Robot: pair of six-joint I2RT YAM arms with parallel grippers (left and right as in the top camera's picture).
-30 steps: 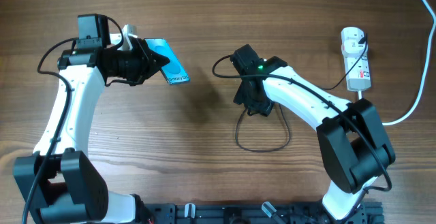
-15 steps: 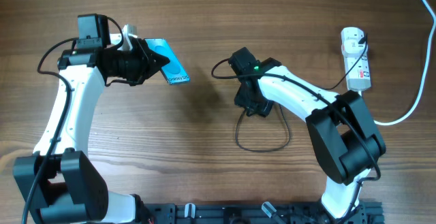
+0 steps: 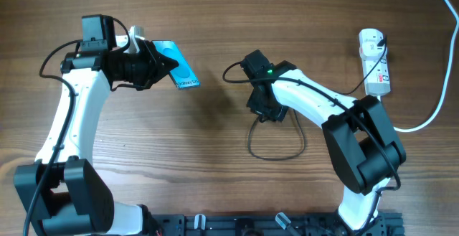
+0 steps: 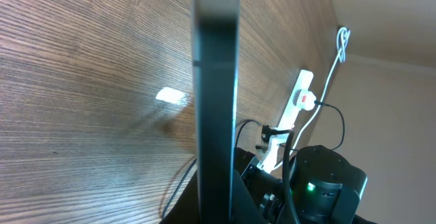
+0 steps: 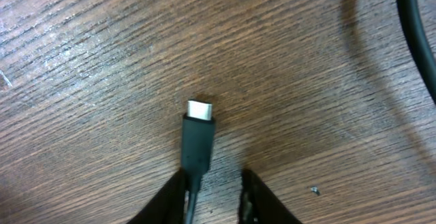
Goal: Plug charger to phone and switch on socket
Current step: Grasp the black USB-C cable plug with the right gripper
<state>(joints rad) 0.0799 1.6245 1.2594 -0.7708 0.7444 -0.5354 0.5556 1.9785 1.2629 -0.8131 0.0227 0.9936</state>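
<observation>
My left gripper [image 3: 159,64] is shut on the phone [image 3: 183,68] and holds it above the table, cyan screen up; in the left wrist view the phone [image 4: 216,81] shows edge-on as a dark bar. My right gripper [image 3: 265,111] is low over the table, right of the phone. In the right wrist view its fingers [image 5: 214,183] are apart and straddle the charger just behind its connector tip [image 5: 197,132]. The cable touches the left finger, with a gap to the right one. The charger cable [image 3: 276,150] loops on the table. The socket [image 3: 376,64] lies at the far right.
A thick white cord [image 3: 439,85] runs from the socket off the top right. The socket also shows in the left wrist view [image 4: 300,101], with a plug in it. Bare wood lies between the two arms.
The right arm shifted its elbow and its gripper moved slightly down a second ago, and is now closing. The left arm and the phone have not moved.
</observation>
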